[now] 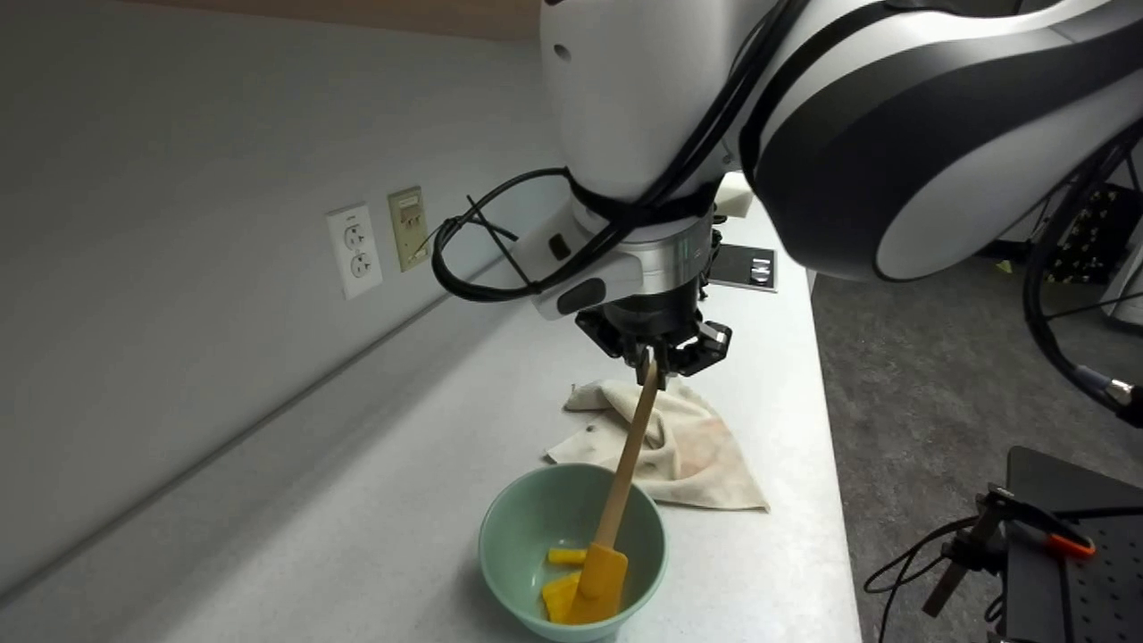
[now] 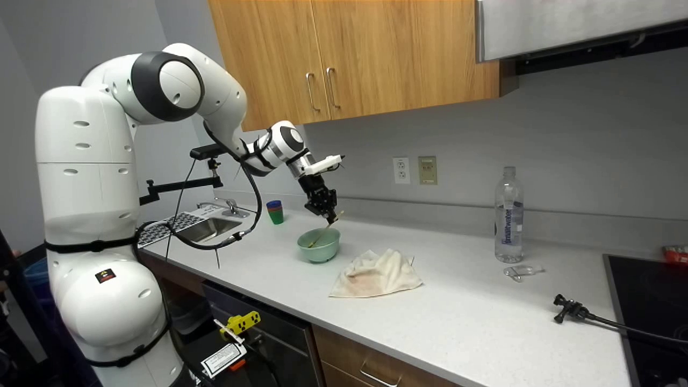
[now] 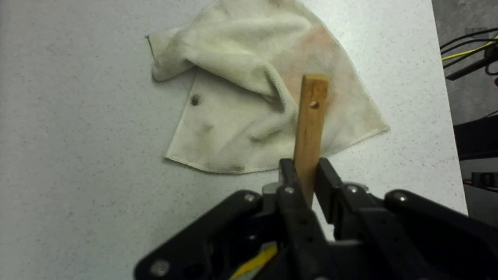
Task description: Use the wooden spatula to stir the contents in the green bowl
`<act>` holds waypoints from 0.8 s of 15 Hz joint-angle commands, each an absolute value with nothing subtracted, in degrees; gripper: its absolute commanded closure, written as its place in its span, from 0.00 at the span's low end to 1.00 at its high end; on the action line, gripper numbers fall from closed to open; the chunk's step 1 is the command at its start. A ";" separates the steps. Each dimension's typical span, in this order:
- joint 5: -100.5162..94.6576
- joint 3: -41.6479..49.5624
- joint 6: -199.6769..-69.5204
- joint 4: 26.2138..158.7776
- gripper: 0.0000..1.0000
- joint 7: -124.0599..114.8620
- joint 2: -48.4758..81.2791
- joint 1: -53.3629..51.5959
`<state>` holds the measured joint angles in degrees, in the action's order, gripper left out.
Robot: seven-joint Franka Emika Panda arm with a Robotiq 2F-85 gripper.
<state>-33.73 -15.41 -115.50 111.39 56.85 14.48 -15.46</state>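
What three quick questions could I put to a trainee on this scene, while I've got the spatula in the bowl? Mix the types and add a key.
1. Fill in the blank: the pieces in the green bowl are ____ in colour.
2. Multiple choice: by which part does the gripper hold the spatula?
A) the blade
B) the wooden handle
C) none, it holds nothing
3. True or false: the cloth lies on the counter, outside the green bowl.

Key:
1. Yellow
2. B
3. True
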 commanded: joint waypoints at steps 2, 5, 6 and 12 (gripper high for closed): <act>-33.64 -14.45 -117.44 110.99 0.96 54.53 14.47 -15.08; -37.81 -13.56 -118.13 110.62 0.96 46.94 14.42 -16.24; -39.17 -13.54 -118.20 110.55 0.96 44.60 14.50 -16.42; -45.11 -14.28 -116.61 110.19 0.96 39.48 14.74 -16.73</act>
<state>-42.43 -14.29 -117.98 111.24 40.91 14.47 -16.12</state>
